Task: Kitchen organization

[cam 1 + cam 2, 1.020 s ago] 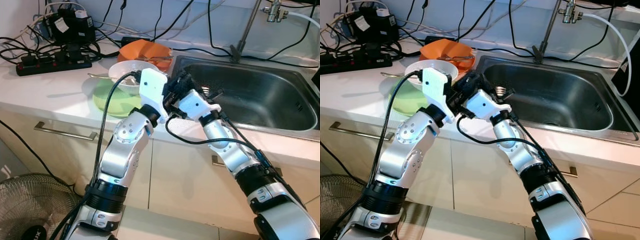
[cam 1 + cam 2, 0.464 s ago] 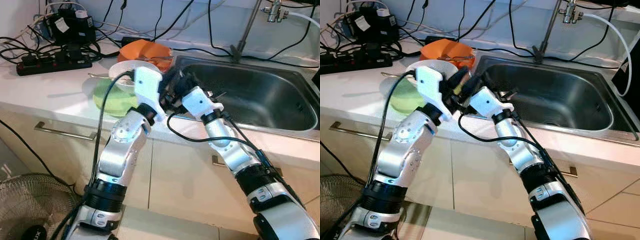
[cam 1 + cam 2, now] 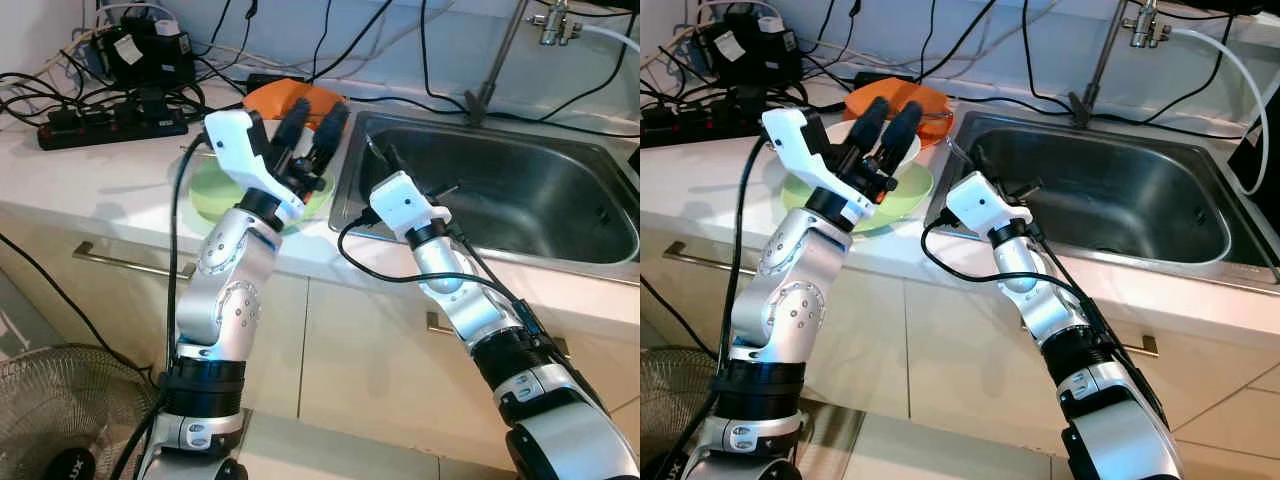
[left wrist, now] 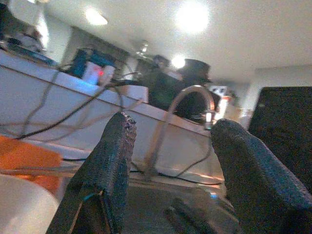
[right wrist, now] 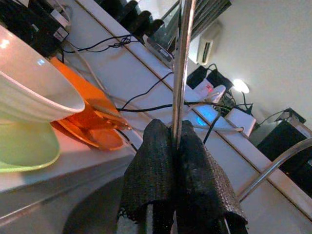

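Note:
My left gripper (image 3: 310, 125) is raised above the counter, open, its two black fingers (image 4: 109, 165) spread with nothing between them. It hangs over a white bowl (image 5: 29, 92) that sits on a green plate (image 3: 215, 190). An orange dish (image 3: 285, 95) with a utensil lying in it is just behind them. My right gripper (image 3: 380, 158) is at the sink's left rim, shut on the thin metal handle of a utensil (image 5: 183, 58). The utensil's head is hidden.
The steel sink (image 3: 520, 190) fills the right of the counter, with a tap pipe (image 3: 495, 60) behind it. A power strip (image 3: 110, 122) and tangled cables lie at the back left. A fan (image 3: 60, 420) stands on the floor by the cabinet fronts.
The two grippers were pressed together at the counter edge. The left one has let go, lifted and swung left over the bowl with its fingers spread. The right one keeps the utensil.

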Robot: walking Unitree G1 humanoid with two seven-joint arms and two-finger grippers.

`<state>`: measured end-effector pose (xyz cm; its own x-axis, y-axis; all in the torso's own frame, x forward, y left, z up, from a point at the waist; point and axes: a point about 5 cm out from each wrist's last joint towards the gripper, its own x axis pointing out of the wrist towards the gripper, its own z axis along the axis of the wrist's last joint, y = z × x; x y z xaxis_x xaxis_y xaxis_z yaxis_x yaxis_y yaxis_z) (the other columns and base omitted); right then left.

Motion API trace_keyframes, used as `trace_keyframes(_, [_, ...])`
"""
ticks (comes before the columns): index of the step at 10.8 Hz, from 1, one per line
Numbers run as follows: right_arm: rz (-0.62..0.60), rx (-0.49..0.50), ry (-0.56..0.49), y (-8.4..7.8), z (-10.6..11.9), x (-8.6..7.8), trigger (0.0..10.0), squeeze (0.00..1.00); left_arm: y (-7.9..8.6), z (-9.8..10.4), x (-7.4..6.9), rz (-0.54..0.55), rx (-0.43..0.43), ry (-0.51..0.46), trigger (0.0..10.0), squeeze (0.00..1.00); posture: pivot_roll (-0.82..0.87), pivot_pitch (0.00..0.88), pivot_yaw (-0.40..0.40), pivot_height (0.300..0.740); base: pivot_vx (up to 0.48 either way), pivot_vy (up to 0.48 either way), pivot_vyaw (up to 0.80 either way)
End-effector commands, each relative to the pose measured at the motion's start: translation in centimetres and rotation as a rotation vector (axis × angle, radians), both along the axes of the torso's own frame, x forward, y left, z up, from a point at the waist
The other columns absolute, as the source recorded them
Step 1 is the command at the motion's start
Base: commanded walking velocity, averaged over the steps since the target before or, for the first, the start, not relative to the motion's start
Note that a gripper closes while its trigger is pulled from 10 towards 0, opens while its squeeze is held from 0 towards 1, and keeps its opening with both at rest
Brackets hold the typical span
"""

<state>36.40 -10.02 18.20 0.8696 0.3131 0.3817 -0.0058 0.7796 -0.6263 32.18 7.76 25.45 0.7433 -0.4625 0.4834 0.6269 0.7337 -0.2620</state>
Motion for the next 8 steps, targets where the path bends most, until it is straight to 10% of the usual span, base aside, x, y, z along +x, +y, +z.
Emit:
trace_keyframes(1, [-0.025, 0.024, -0.011, -0.3, 0.7, 0.4, 0.0, 0.0, -0.6, 0.4, -0.4, -0.049, 0.004, -0.015, 10.0, 0.0, 0.21, 0.0, -0.04, 0.74, 0.0, 0.0, 0.0])
trace_keyframes(5, [-0.102, 0.228, 0.037, -2.8, 3.5, 2.6, 0.0, 0.0, 0.3, -1.7, 0.1, 0.03, 0.106, 0.073, 10.0, 0.0, 0.21, 0.0, -0.041, 0.74, 0.0, 0.0, 0.0])
trace_keyframes(6, [-0.127, 0.29, 0.047, -3.6, 4.7, 3.4, 10.0, 0.0, 0.5, -2.8, -0.2, 0.036, 0.151, 0.106, 10.0, 0.0, 0.2, 0.0, -0.044, 0.74, 0.0, 0.0, 0.0])
trace_keyframes(8, [-0.117, 0.429, 0.16, -3.6, 5.0, 4.4, 10.0, 0.0, 0.4, -5.3, -0.7, 0.016, 0.313, 0.206, 10.0, 0.0, 0.22, 0.001, -0.049, 0.74, 0.0, 0.0, 0.0])
